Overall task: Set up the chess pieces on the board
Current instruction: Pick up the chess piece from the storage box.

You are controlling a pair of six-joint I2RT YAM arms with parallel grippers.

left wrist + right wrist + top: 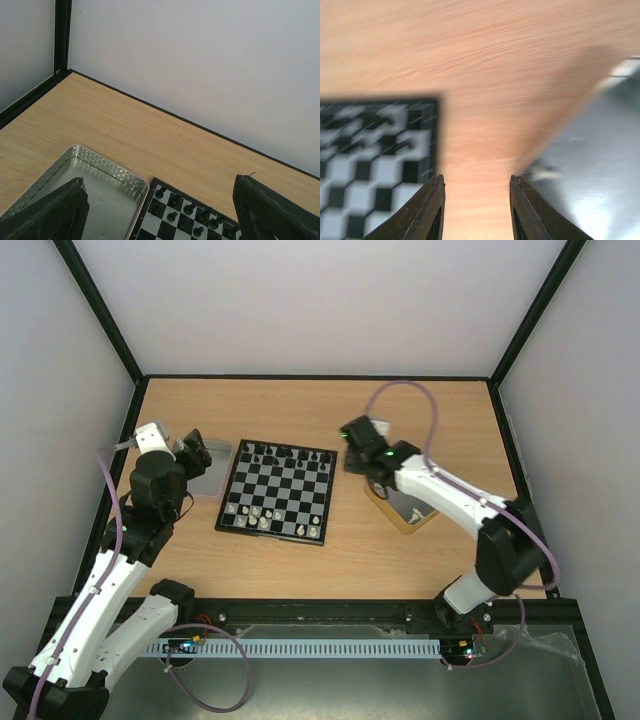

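Observation:
The board (pixel 285 485) lies in the middle of the table. Tiny white chess pieces (pixel 262 512) stand on its near rows and black ones (pixel 285 452) line its far rows. My right gripper (pixel 352 452) hangs just off the board's right edge. Its jaws (pixel 477 207) are open over bare wood, with the blurred board (pixel 370 165) to their left. My left gripper (pixel 195 448) hovers over the grey tray, open and empty (pixel 160 210). The board's corner (pixel 165 225), carrying black pieces, shows between its fingers (pixel 272 210).
A gold-sided tin (pixel 405 508) sits right of the board, under the right arm; its inside (pixel 600 165) holds a pale blurred speck. The grey metal tray (pixel 100 165) lies against the board's left side. Black frame rails and white walls close in the table.

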